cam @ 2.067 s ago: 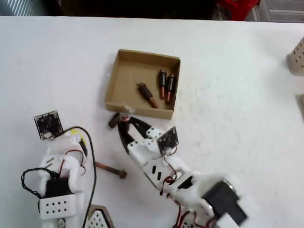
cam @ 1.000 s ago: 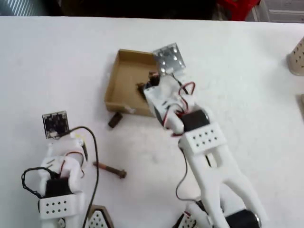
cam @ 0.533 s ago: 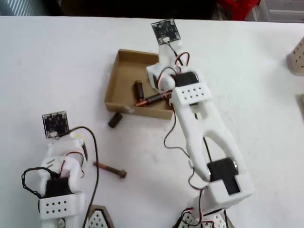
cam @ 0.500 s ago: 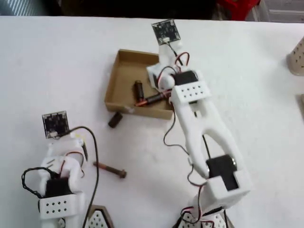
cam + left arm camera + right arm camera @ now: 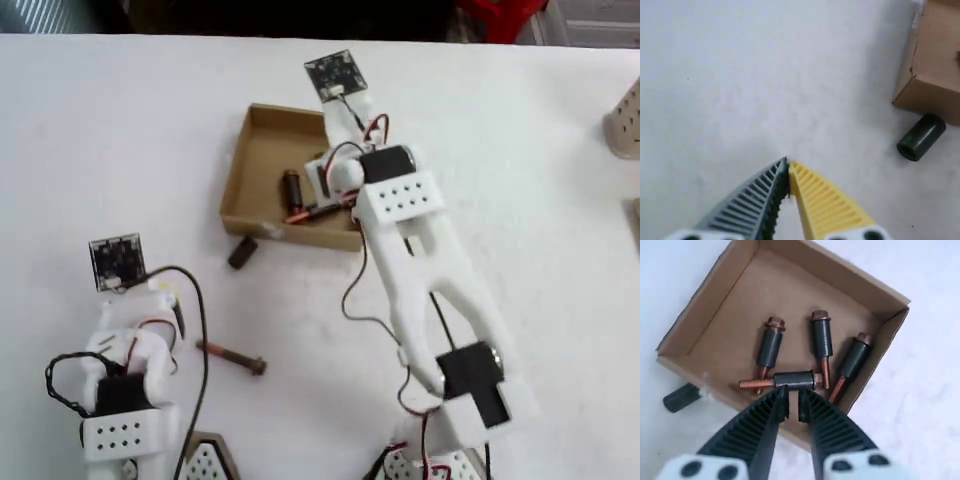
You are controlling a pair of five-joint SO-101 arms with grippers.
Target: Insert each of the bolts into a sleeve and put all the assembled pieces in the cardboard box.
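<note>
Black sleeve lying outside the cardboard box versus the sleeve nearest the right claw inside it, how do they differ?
The outside sleeve has no bolt showing; the boxed sleeve, just off the right claw, has a copper bolt through it. The outside sleeve lies on the white table beside the cardboard box; the boxed sleeve is within its walls. Both are short dark cylinders.

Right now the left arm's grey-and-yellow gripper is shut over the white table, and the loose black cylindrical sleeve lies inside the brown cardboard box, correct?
Not quite. The loose black cylindrical sleeve lies on the white table, outside the brown cardboard box, beside its outer wall, as the left wrist view shows. The rest holds: the left gripper is shut over the table.
</note>
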